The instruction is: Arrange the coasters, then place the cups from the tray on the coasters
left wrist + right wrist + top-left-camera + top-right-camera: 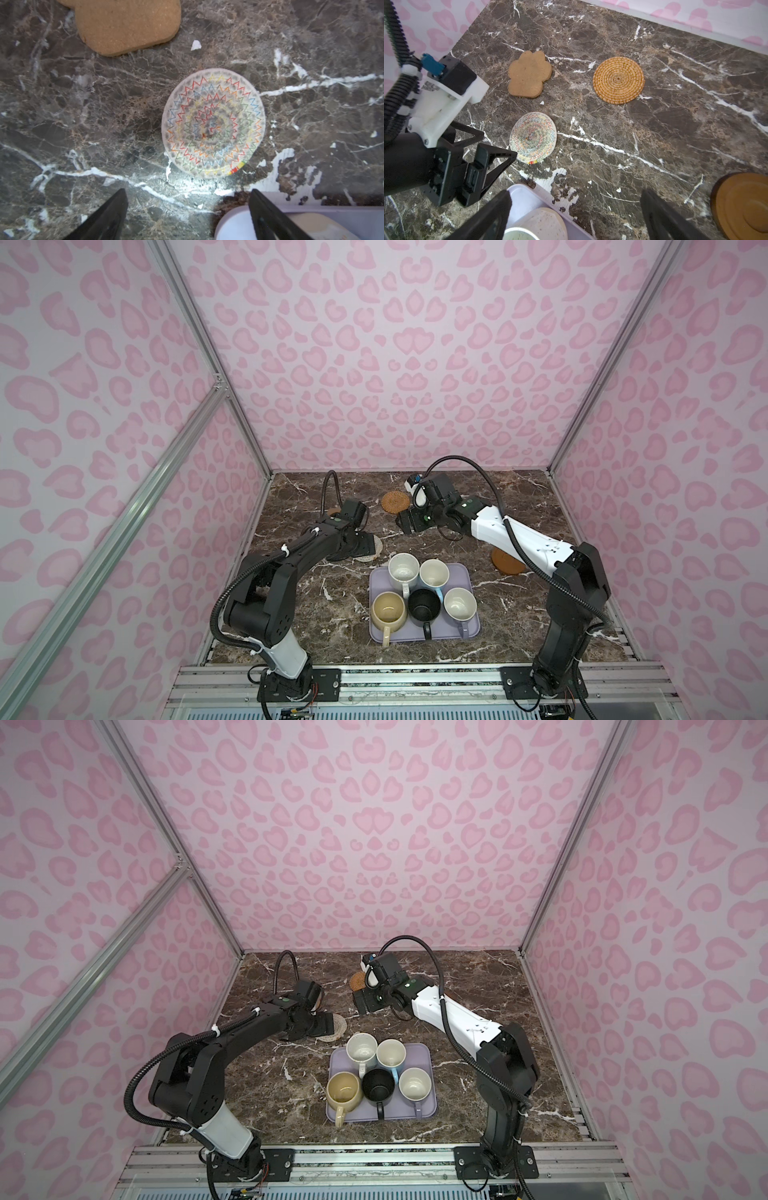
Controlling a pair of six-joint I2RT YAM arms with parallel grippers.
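Dark brown white-veined marble tabletop: carries everything below.

Left gripper: jaws spread wide, empty, poised just beside the whitish coaster.

Right gripper: jaws spread wide, empty, above bare marble between the tray corner and the wooden disc.

Flat pale lavender rectangular tray: front centre of the table, holding all five mugs upright.
- back row: white mug, light blue mug
- front row: rounded cream-yellow mug, black mug, lavender mug

Coasters, all flat on the marble and apart from one another:
- brown wooden saucer-like disc, right of the tray
- orange-tan round woven rattan mat, far back
- tan paw-shaped mat, back left
- whitish round woven mat with coloured zigzags, near the tray's back left corner
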